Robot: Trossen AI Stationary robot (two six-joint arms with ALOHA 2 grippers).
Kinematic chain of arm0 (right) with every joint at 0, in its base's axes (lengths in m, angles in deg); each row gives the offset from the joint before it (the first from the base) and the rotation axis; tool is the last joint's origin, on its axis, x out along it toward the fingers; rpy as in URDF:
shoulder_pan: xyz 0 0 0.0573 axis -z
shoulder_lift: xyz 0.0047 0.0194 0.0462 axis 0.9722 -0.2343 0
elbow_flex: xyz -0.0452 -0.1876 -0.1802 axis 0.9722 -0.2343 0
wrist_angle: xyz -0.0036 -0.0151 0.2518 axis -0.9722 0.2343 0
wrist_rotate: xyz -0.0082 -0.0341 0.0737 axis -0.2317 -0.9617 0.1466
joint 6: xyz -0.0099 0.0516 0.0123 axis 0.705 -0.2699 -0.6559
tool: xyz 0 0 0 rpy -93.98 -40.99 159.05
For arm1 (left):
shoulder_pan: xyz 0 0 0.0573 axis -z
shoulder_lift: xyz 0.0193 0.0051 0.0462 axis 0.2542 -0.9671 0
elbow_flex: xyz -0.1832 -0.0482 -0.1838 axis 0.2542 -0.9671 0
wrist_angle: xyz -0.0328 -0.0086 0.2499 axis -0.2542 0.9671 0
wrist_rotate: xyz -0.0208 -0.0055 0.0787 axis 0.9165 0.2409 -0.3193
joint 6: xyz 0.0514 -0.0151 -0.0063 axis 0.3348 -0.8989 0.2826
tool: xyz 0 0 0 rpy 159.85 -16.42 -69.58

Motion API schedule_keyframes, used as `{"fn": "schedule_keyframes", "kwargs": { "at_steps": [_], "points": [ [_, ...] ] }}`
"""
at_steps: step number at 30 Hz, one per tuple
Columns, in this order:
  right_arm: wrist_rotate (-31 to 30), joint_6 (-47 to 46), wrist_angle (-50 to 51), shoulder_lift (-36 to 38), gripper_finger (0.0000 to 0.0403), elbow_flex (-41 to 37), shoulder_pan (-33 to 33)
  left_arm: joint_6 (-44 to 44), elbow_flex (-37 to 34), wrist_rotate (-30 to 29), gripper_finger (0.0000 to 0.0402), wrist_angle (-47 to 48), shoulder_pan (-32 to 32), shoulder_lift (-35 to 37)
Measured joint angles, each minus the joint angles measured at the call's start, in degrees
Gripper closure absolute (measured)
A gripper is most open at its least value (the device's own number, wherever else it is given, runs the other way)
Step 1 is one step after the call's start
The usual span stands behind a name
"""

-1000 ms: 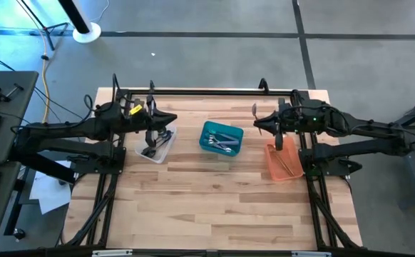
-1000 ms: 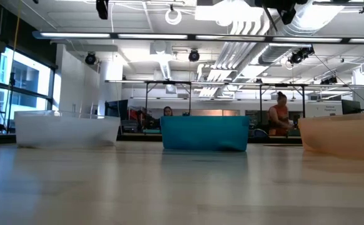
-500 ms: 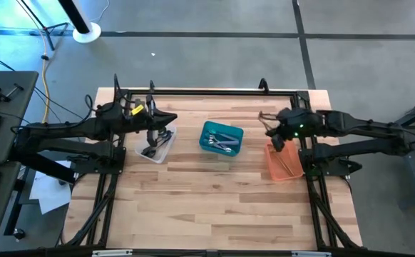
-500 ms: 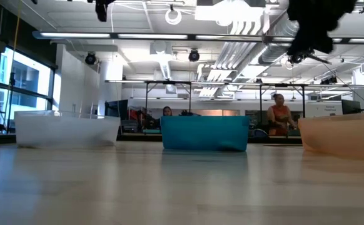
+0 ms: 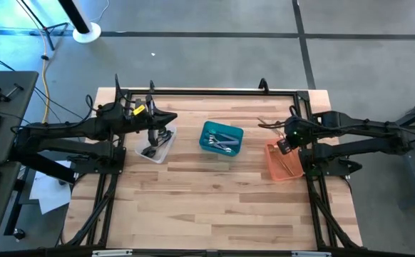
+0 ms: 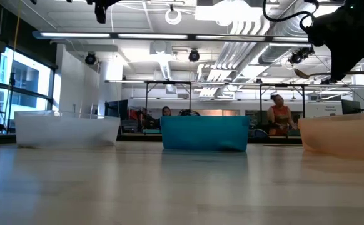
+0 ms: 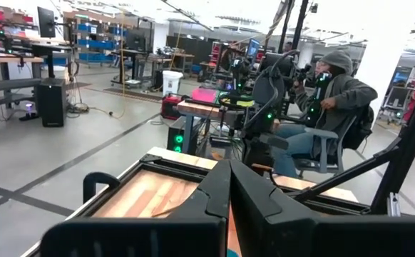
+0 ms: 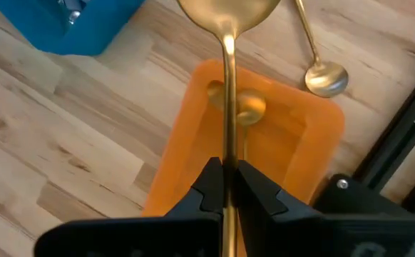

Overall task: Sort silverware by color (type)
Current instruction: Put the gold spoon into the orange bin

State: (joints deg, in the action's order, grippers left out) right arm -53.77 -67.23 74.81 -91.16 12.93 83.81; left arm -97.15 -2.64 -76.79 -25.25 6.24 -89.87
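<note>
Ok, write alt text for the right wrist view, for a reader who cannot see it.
The right claw is shut on a gold spoon, holding it by the handle above the orange bin, which already contains another gold spoon. A further gold spoon lies on the wooden table beside the bin, and a corner of the teal bin shows nearby.

A robotics lab: a person (image 7: 321, 107) is sitting among desks (image 7: 22, 64), monitors (image 7: 45, 20) and exposed ceiling pipes (image 6: 251, 28).
</note>
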Motion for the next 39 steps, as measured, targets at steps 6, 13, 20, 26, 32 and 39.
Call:
{"fn": "schedule_keyframes", "kwargs": {
  "at_steps": [6,13,20,26,32,39],
  "points": [
    [3.84,-2.95,0.67,-0.36,0.0398,-0.41,-0.02,0.0,0.0,0.0,0.0402,0.0,-0.02,0.0],
    [8.96,-3.74,-7.53,-0.78,0.0398,-12.71,-0.76,-0.02,0.02,0.02,0.0401,0.0,-0.02,0.0],
    [8.9,-4.23,-13.73,-1.52,0.0398,-16.65,-0.5,0.0,0.02,-0.37,0.0401,-0.02,-0.13,0.0],
    [9.14,-2.29,-15.17,-3.23,0.0398,-18.25,-0.5,0.44,0.02,-0.59,0.0401,0.15,-0.13,0.0],
    [10.36,-1.92,-17.13,-4.88,0.0398,-20.72,-0.5,0.46,0.02,-0.63,0.0401,0.81,-0.13,0.0],
    [9.79,-1.63,-18.61,-5.66,0.0398,-22.59,-0.5,0.5,0.02,-0.63,0.0401,0.83,-0.13,0.0]
  ]
}}
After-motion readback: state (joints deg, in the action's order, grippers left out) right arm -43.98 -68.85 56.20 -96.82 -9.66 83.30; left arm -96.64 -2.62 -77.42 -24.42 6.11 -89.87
